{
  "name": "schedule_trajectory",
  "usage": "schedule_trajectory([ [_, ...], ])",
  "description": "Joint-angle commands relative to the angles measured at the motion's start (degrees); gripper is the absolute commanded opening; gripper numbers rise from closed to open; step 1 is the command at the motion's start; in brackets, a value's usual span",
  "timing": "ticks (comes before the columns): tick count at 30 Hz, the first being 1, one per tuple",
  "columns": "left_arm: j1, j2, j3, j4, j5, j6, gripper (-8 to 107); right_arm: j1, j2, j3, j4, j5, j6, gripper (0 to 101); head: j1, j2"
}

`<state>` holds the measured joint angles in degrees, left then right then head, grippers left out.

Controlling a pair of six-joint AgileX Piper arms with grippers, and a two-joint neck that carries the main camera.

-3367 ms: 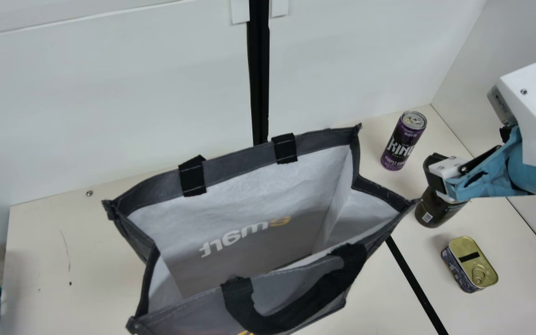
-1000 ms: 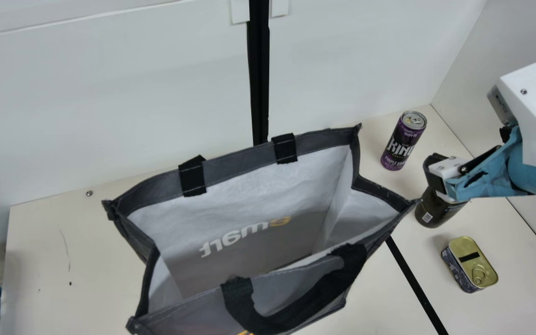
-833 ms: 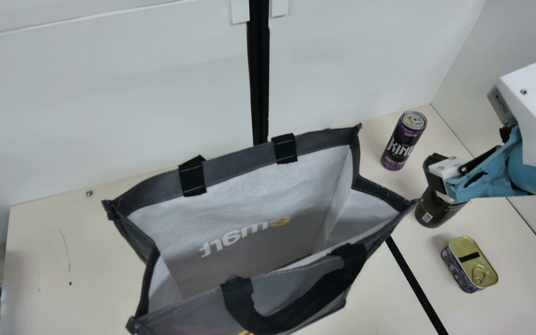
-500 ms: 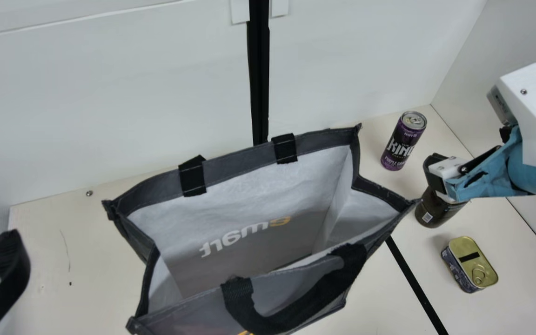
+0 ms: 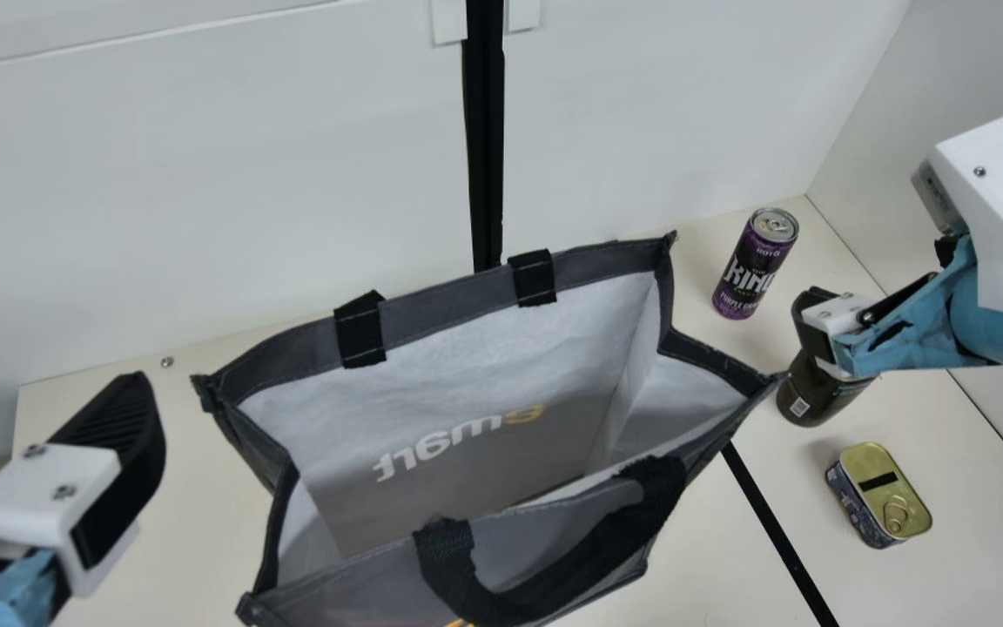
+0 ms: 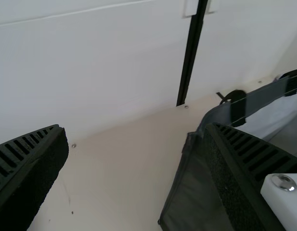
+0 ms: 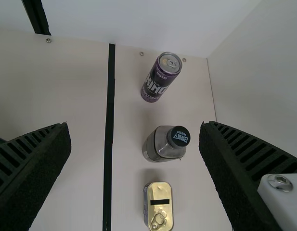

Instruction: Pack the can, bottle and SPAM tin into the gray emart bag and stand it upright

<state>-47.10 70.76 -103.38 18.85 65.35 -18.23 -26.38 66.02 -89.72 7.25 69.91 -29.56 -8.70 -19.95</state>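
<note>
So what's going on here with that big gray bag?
A robot is meant to pack the bag, but it is holding nothing right now. Its right fingers are spread above the bottle, and its left fingers, also spread, hover beside the bag, which stands wide open. The bottle, can and tin are on the table, not yet packed.

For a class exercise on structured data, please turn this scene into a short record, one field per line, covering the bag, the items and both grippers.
bag: gray, upright, mouth open
can: purple, upright, outside the bag
bottle: dark cap, outside the bag, between can and tin
tin: gold lid with pull ring, outside the bag
left gripper: open, beside the bag
right gripper: open, near the bottle
items packed: none of the three
</note>
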Motion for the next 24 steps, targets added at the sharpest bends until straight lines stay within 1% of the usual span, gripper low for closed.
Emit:
schedule_trajectory([
  [1, -0.4, 0.8, -1.1, -0.6, -0.3, 0.6, 90, 0.0, 0.0, 0.0, 0.0, 0.0, 0.0, 95, -1.3, 0.0],
  [11, -1.0, 4.7, -6.2, -6.2, -3.0, 5.7, 90, 0.0, 0.0, 0.0, 0.0, 0.0, 0.0, 95, -1.3, 0.0],
  [24, -1.7, 9.3, -10.7, -11.5, -6.1, 14.3, 90, 0.0, 0.0, 0.0, 0.0, 0.0, 0.0, 95, -1.3, 0.0],
])
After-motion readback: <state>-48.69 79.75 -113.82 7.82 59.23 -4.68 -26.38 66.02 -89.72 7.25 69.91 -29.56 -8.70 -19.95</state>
